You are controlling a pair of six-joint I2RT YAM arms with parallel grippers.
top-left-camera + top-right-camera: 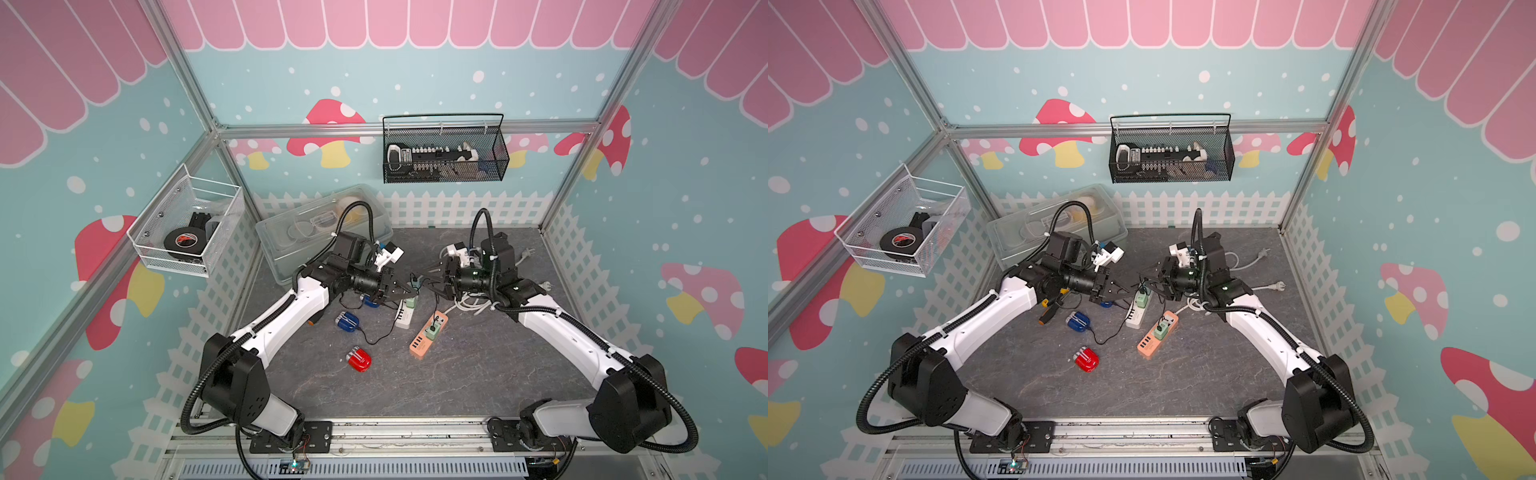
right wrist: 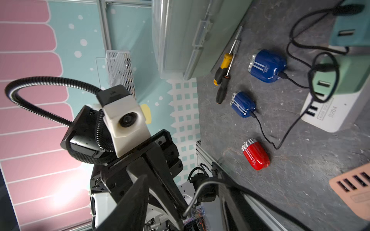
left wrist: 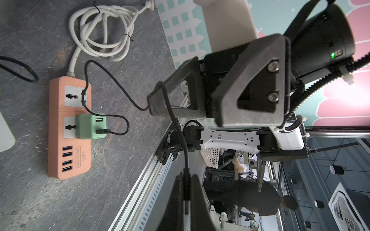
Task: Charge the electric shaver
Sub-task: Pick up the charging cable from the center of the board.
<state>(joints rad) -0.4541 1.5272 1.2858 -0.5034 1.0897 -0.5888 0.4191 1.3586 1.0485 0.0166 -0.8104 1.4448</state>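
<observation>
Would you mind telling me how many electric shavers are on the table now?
3. The red shaver lies nearest the front edge. The near blue shaver sits just behind it. The far blue shaver lies farther back, near the screwdrivers. None appears hidden.

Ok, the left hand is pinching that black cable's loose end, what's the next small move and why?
Probably hold it still while the right hand closes on the cable, then let go to re-grip it for the red shaver. The left hand is shut on the black cable coming from the green adapter on the orange strip, both blue shavers already have leads plugged in, and the red one has none.
</observation>
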